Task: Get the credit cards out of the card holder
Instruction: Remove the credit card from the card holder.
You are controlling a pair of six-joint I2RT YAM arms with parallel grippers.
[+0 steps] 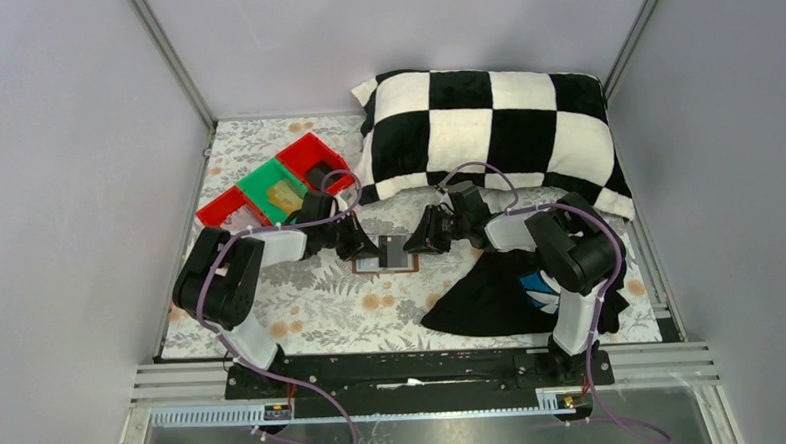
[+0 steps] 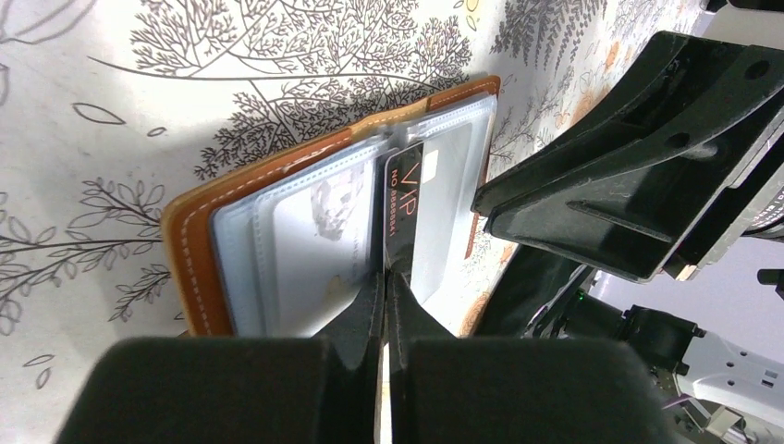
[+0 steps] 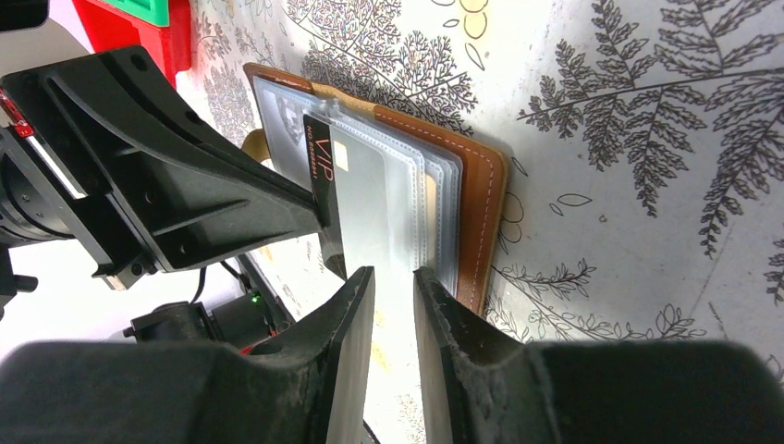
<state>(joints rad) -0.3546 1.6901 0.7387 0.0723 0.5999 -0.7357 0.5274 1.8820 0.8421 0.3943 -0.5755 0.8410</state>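
My top camera sits high behind my arm bases, looking down and forward over the whole worktop (image 1: 322, 297). Each wrist camera rides just behind its own left tool (image 2: 385, 282) or right tool (image 3: 393, 282), very close. Both share the open card holder (image 2: 196, 242) and black VIP card (image 2: 404, 199), seen from opposite ends.
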